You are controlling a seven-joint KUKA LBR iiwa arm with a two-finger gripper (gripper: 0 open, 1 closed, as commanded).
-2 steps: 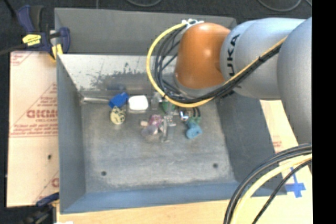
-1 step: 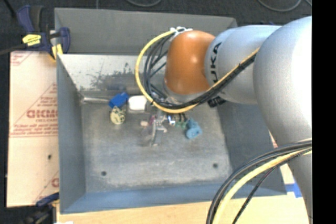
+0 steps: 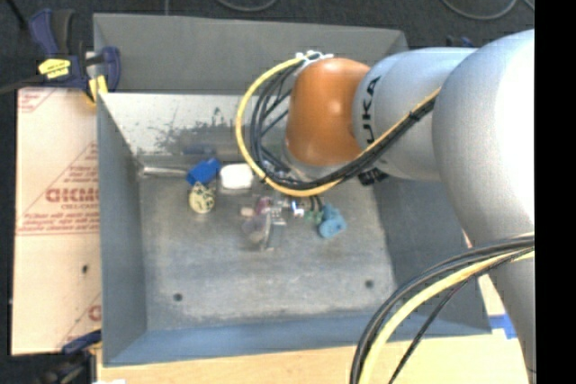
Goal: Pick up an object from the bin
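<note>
The grey arm [image 3: 468,121] is reaching in from the right and covering much of the right side of the view. Under it, the grey metal bin [image 3: 270,270] is lying with most of its floor bare. The orange cover [image 3: 324,112] on the wrist is hanging over the bin's back half, with yellow and black cables looping round it.

Below the cover, the gripper [image 3: 264,225] is sitting low near the middle of the floor. Whether its jaws are spread or pressed together cannot be told, and nothing is showing between them.

A turquoise piece [image 3: 330,224] is lying just beside the gripper on the view's right, with a small green bit [image 3: 315,213] touching its left edge. A white block [image 3: 236,177] is resting near the gripper, up and to the left. A blue piece [image 3: 204,170] is lying against the block's left side. A pale yellowish round thing [image 3: 202,200] is sitting just below the blue piece, apart from the gripper.
</note>
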